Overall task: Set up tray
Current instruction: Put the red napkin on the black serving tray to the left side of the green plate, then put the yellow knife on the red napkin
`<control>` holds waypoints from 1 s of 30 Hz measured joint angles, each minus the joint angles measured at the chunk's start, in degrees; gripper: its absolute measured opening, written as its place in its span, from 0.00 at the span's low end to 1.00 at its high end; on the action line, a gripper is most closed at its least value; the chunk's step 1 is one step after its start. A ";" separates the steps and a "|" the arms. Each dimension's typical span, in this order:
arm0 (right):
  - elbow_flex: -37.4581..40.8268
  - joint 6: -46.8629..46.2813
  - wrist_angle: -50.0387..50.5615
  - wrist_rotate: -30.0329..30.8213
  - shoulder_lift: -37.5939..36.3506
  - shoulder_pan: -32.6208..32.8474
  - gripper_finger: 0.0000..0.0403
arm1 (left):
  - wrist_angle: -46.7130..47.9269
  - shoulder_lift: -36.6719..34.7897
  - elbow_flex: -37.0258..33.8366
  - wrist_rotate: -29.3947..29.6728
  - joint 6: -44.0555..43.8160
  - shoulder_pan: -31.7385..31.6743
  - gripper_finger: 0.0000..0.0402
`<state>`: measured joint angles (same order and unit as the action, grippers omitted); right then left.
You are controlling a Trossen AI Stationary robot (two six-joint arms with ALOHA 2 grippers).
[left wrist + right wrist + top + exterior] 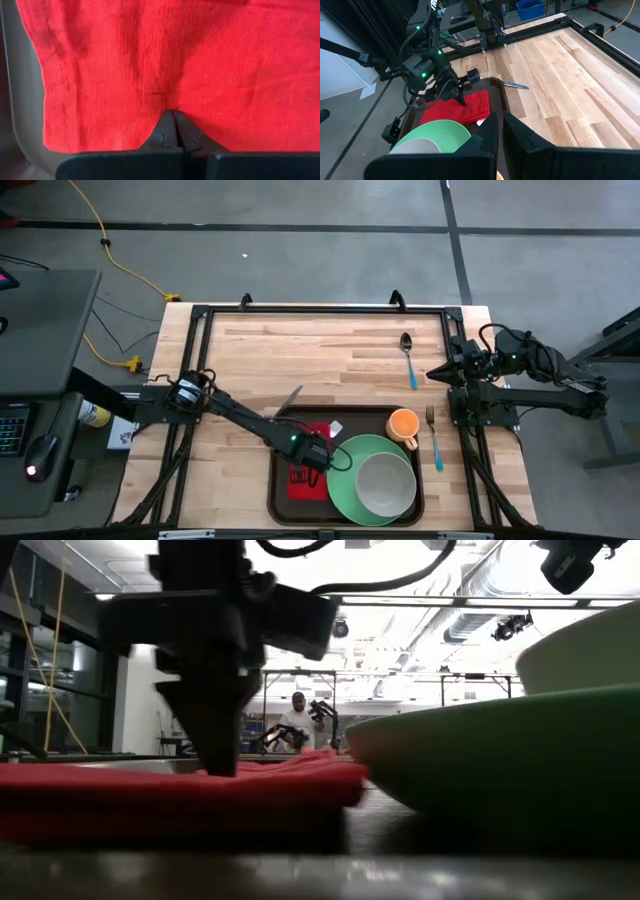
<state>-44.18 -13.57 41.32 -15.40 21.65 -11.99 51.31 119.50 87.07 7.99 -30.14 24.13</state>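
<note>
Left gripper (173, 131) fingers pinched together on red napkin (175, 65), pressed down inside the tray (283, 500).
Green plate (345, 480) with bowl (386, 484) sits just beside the claw. Risk: napkin drags or bunches on lift, or snags the plate rim. Right gripper (497, 131) parked well apart at table edge, fingers together.

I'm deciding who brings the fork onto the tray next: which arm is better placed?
Probably right: the right gripper waits by the table's right edge, nearer the fork beside the tray. The left gripper is pinching the red napkin.
</note>
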 joint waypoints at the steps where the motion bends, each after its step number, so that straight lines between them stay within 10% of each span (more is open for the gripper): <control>1: 0.00 0.01 0.00 0.00 0.00 0.02 0.00 | 1.10 -0.15 -0.04 -0.11 -0.28 0.36 0.02; 15: 0.00 -0.08 0.00 0.00 0.00 0.02 0.00 | 7.79 0.09 2.77 -1.17 -2.69 2.57 0.05; 30: 0.00 -0.10 -0.02 -0.02 0.00 0.00 0.00 | 20.45 -5.27 9.22 11.99 -10.95 1.26 0.11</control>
<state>-44.18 -13.67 41.30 -15.42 21.65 -11.99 71.76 114.23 96.29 19.98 -41.09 25.39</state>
